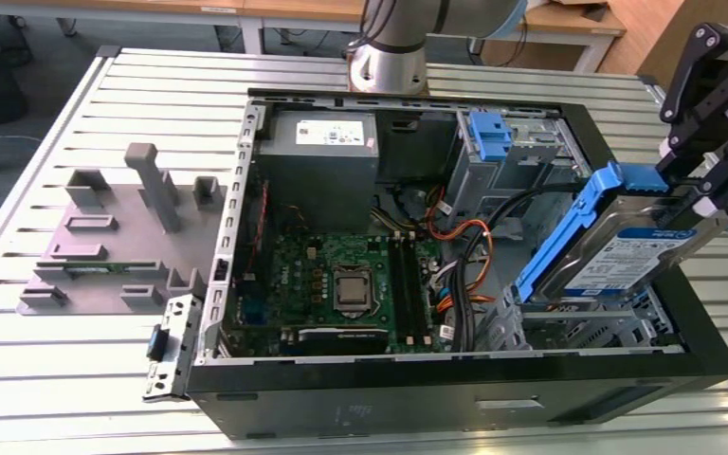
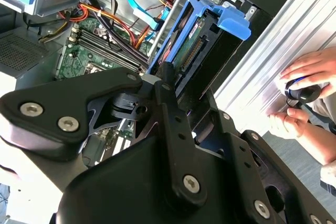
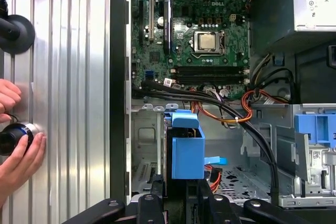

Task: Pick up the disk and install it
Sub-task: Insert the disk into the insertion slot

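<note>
The disk (image 1: 627, 254) is a silver drive with a white-and-blue label in a blue carrier. It stands tilted on end at the exterior view's right, its lower end just above the open computer case's (image 1: 465, 398) drive bay. My gripper (image 1: 705, 197) is shut on the carrier's upper end. In the second wrist view the gripper (image 2: 184, 85) clamps the disk (image 2: 194, 40) with its connector edge showing. In the first wrist view the blue carrier (image 3: 187, 150) sits between my black fingers (image 3: 157, 190), above the metal bay (image 3: 144, 145).
Inside the case lie the motherboard (image 1: 345, 284), a grey power supply (image 1: 326, 142), black and orange cables (image 1: 472, 256) and a blue bracket (image 1: 497, 137) in the upper bay. A grey fixture (image 1: 118, 237) stands on the slatted table. A person's hands (image 3: 16, 150) rest beside the case.
</note>
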{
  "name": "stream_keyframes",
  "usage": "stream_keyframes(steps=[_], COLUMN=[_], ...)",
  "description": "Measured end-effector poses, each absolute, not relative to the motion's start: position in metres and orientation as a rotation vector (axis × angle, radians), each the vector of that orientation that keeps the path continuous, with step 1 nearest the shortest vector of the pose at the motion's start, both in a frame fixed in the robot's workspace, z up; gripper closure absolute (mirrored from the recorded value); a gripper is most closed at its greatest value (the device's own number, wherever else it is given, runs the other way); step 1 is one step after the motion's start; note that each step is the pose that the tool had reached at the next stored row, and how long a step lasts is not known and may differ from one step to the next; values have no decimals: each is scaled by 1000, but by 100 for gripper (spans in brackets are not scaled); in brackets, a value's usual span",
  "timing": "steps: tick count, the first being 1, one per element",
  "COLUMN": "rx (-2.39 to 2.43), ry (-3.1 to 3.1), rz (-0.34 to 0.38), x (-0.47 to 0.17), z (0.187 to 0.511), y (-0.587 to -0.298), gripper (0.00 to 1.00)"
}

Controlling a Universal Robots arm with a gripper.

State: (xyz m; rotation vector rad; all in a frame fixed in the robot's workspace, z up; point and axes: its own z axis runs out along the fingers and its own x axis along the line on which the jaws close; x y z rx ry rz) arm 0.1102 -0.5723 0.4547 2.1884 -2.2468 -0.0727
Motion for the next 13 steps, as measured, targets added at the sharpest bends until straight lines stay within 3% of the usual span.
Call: stream_keyframes(steps=[13], rx=[2188], ry=[-2247], rz=[-73], x=[110], z=[449], y=[-572], gripper=[65])
